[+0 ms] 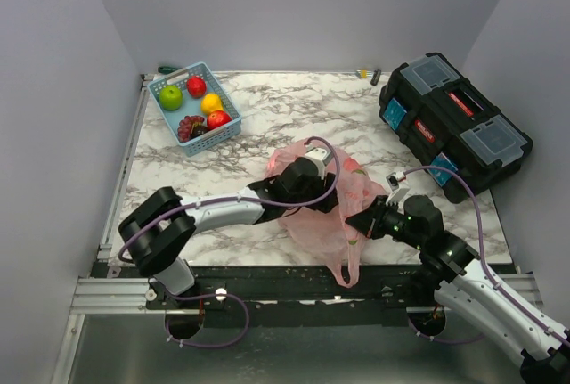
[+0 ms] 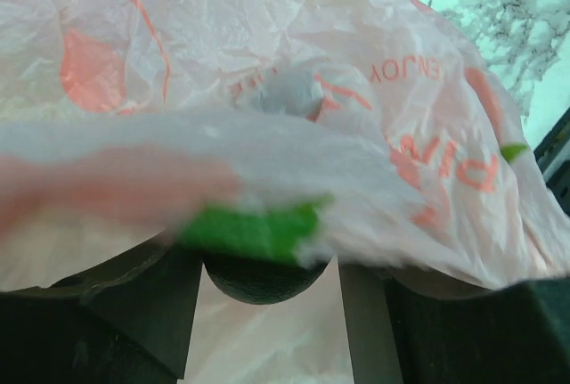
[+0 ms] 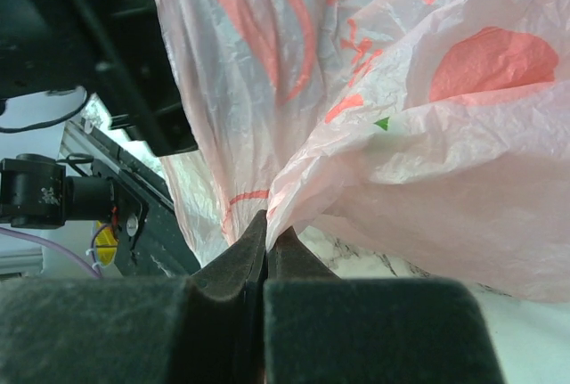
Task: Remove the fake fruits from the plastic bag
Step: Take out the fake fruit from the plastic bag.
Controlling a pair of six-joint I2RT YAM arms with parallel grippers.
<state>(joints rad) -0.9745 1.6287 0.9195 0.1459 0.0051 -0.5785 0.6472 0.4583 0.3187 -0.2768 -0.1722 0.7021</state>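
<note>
My left gripper (image 1: 313,181) is pushed into the top of the pink plastic bag (image 1: 343,215), while the right gripper (image 1: 361,225) meets the bag's right edge. Well to the bag's upper left stands one light blue basket (image 1: 183,75) with six fruits: one green apple (image 1: 170,96), two red apples (image 1: 196,85) (image 1: 219,119), one yellow fruit (image 1: 211,102), one bunch of dark grapes (image 1: 190,126) and one dark fruit. One black toolbox (image 1: 454,126) lies to the bag's upper right on the marble table (image 1: 285,103).

On the left wrist camera, crinkled film fills my view. The fingers (image 2: 151,322) stand apart with one dark green fruit (image 2: 258,284) between them, beneath the bag; I cannot tell whether they clamp it.

On the right wrist camera, the jaws are pinched together on a fold of the bag.
</note>
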